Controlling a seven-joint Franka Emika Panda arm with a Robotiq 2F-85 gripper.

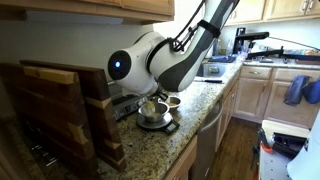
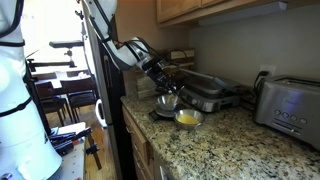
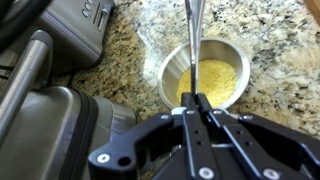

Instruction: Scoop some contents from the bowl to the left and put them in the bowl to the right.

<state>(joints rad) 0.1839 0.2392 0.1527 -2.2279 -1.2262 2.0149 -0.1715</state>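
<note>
Speckled granite counter (image 3: 280, 60) fills my wrist feed, with the contact grill (image 3: 50, 120) at nine o'clock. My gripper (image 3: 196, 103) is at six, clenched on a spoon handle (image 3: 193, 40) that runs toward twelve over yellow grains (image 3: 215, 80). In an exterior view the larger steel bowl (image 2: 165, 101) sits beneath the gripper. The smaller bowl (image 2: 187, 118), yellow inside, is just beside it at four o'clock, and the toaster (image 2: 290, 105) stands well off toward three.

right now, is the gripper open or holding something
Gripper: closed on the thin metal handle of a utensil, over the steel bowl of yellow grains.
</note>
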